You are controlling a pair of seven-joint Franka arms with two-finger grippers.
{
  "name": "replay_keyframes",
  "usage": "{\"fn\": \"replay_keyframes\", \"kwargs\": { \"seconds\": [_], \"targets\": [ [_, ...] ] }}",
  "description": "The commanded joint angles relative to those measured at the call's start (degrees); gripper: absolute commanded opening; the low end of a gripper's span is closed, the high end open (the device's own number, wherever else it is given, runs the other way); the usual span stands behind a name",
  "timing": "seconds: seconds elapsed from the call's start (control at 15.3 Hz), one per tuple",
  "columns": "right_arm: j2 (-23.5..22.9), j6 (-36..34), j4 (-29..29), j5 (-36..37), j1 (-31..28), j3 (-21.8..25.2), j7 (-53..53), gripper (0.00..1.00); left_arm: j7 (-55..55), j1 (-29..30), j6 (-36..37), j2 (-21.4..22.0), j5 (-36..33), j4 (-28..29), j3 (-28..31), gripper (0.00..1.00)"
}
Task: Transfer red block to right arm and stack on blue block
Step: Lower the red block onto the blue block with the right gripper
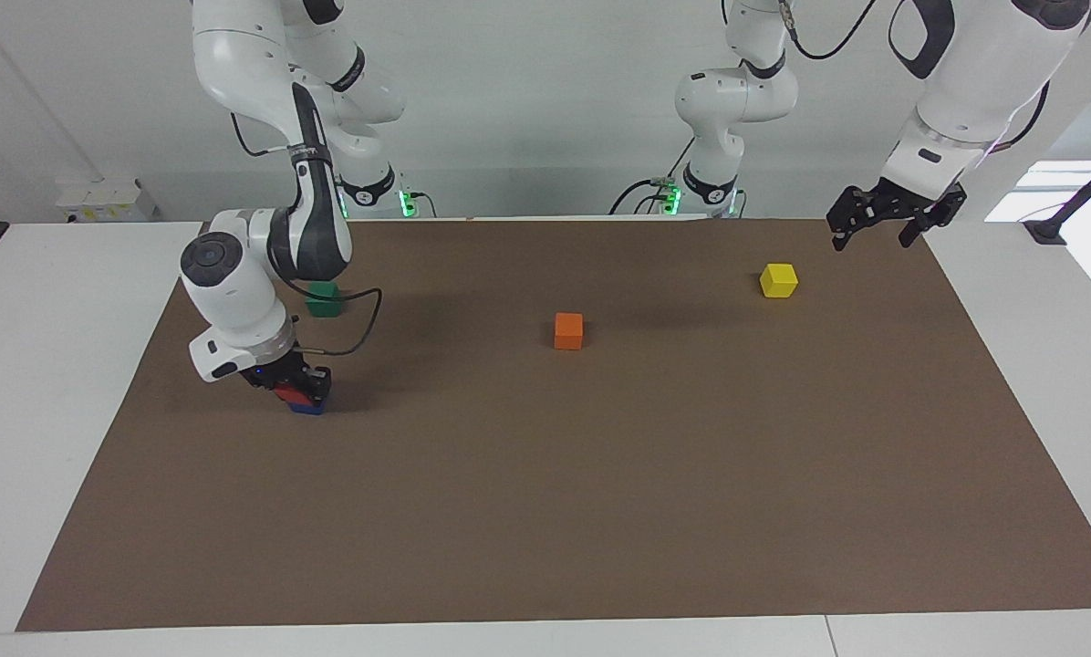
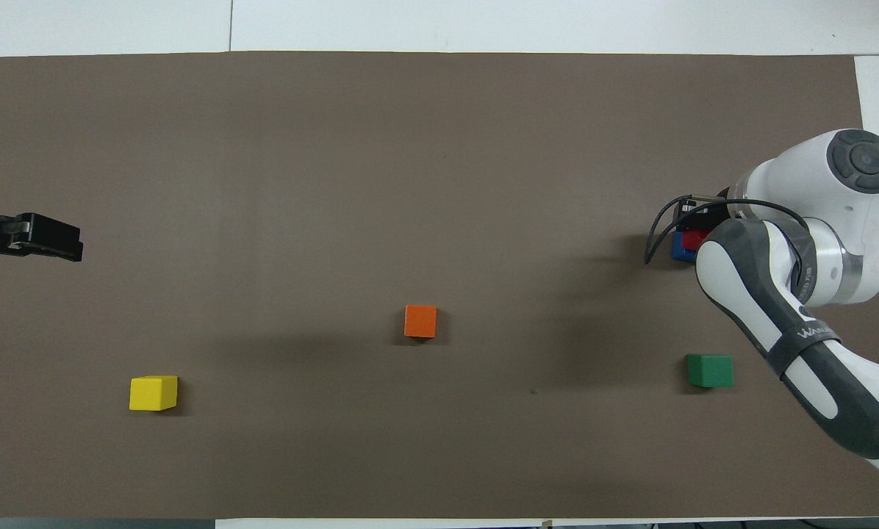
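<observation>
red block (image 1: 288,394) clamped between right jaws, atop blue block (image 1: 306,408).

Bright, even overhead light — soft diffuse shadows on the brown mat (image 1: 545,511) — sharp focus throughout.

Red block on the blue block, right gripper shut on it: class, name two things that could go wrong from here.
1. The red block sits on the blue block but looks offset toward one edge; once the right gripper opens, it might tip or slide off.
2. That gripper is down at the stack, so lifting away askew could drag the red block or nudge the blue one.
The left gripper waits open over the mat's edge, posing no risk.
</observation>
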State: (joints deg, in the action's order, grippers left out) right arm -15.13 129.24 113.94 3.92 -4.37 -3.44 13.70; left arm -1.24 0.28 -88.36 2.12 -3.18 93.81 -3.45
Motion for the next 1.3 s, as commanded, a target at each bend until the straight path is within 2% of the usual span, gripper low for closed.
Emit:
{"fn": "replay_keyframes", "kwargs": {
  "seconds": [0.0, 0.65, 0.72, 0.78, 0.85, 0.98, 1.04, 1.24],
  "targets": [
    [1.06, -0.74, 1.02, 0.92, -1.07, -0.42, 0.89, 0.00, -1.31, -0.11, -1.10, 1.31, 0.63, 1.47, -0.33, 1.00],
    [0.97, -1.00, 1.11, 0.92, -1.08, -0.42, 0.89, 0.00, -1.22, 0.16, -4.53, 1.49, 0.98, 2.69, -0.94, 1.00],
    [0.97, -1.00, 1.11, 0.92, -1.16, -0.42, 0.80, 0.18, -0.88, 0.16, -4.54, 1.49, 1.77, 2.69, -0.94, 1.00],
    [0.97, -1.00, 1.11, 0.92, -1.16, -0.42, 0.80, 0.46, -0.70, 0.16, -4.54, 1.49, 2.82, 2.61, -0.94, 1.00],
    [0.97, -1.09, 1.11, 0.92, -1.08, -0.42, 0.80, 0.66, -0.61, 0.16, -4.54, 1.49, 3.35, 2.52, -0.94, 1.00],
    [0.97, -1.09, 1.11, 0.92, -1.16, -0.42, 0.80, 0.89, -0.52, 0.16, -4.62, 1.49, 3.36, 2.52, -0.85, 1.00],
    [1.06, -1.09, 1.11, 0.92, -1.16, -0.51, 0.72, 0.92, 0.18, 0.16, -4.62, 1.49, 3.36, 2.52, -0.85, 1.00],
    [0.98, -1.18, 1.11, 0.92, -1.08, -0.42, 0.63, 0.93, 4.57, -0.20, -4.62, 1.40, 3.36, 2.43, -0.94, 1.00]
  ]
}}
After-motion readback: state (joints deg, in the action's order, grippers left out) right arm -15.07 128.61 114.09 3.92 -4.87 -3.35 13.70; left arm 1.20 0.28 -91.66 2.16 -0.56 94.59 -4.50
